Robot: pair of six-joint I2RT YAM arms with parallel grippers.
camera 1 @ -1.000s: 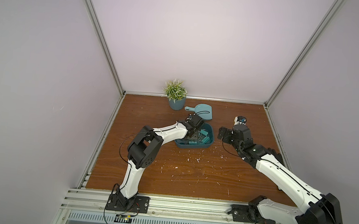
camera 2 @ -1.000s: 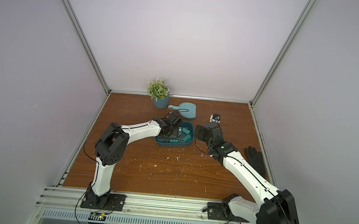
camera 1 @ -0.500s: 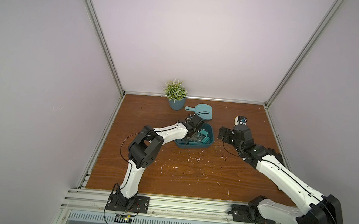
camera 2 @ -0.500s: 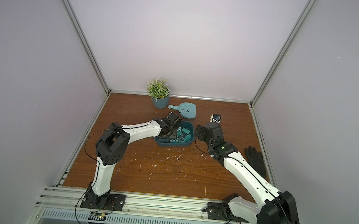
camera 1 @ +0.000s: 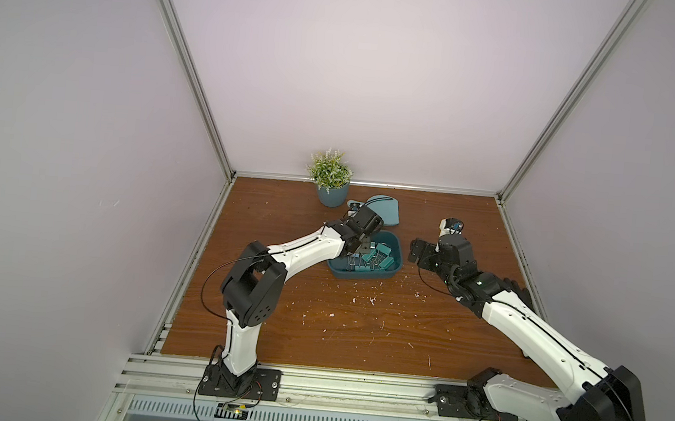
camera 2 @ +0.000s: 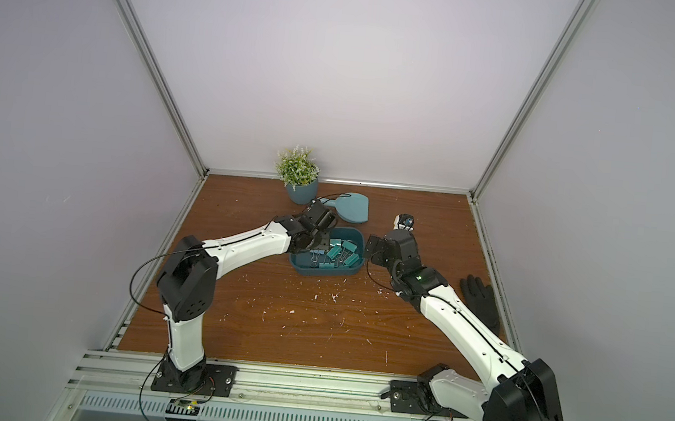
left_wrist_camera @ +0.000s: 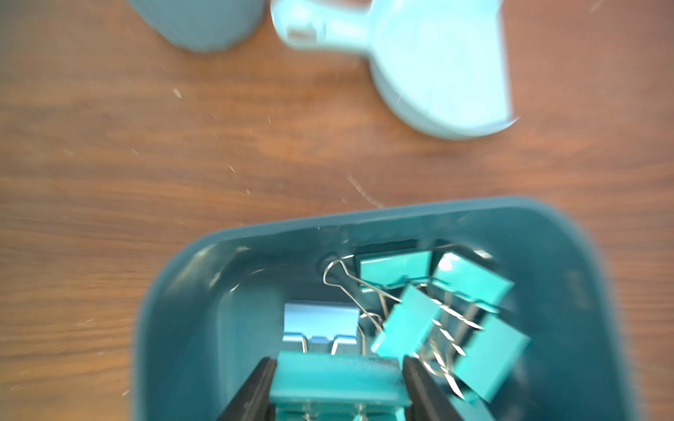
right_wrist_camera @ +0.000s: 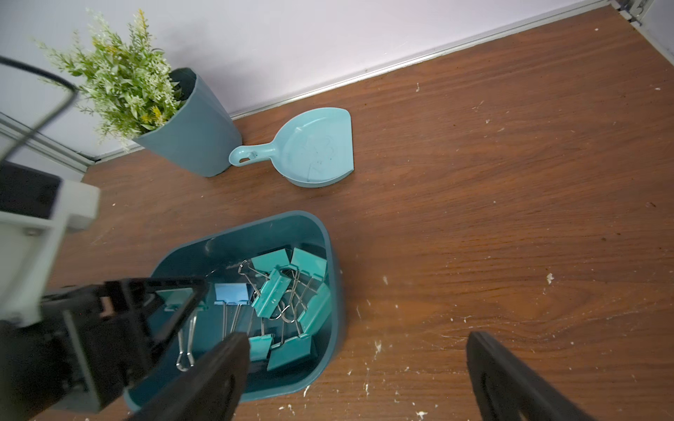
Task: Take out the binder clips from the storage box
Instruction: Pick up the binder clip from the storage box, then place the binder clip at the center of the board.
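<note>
Left claw (left_wrist_camera: pixel 337 361) pinches teal folded-metal binder clip (left_wrist_camera: pixel 335 382) in shallow dark-teal plastic storage box (left_wrist_camera: pixel 182 310); right claw (right_wrist_camera: pixel 357 379) wide, empty. Grasp step; next: reopen left claw.

1. A brown wood-grain tabletop (camera 1: pixel 357 346) carries everything.
2. The dark teal storage box (camera 1: pixel 363 273) sits toward its rear middle.
3. A blue-grey plant pot (camera 1: pixel 332 196) stands at the back wall, with a light blue dustpan (camera 1: pixel 387 214) just beside it.
4. A black glove (camera 2: pixel 480 299) lies near the right edge.
5. White crumbs (camera 1: pixel 361 301) lie scattered in front of the box.
</note>
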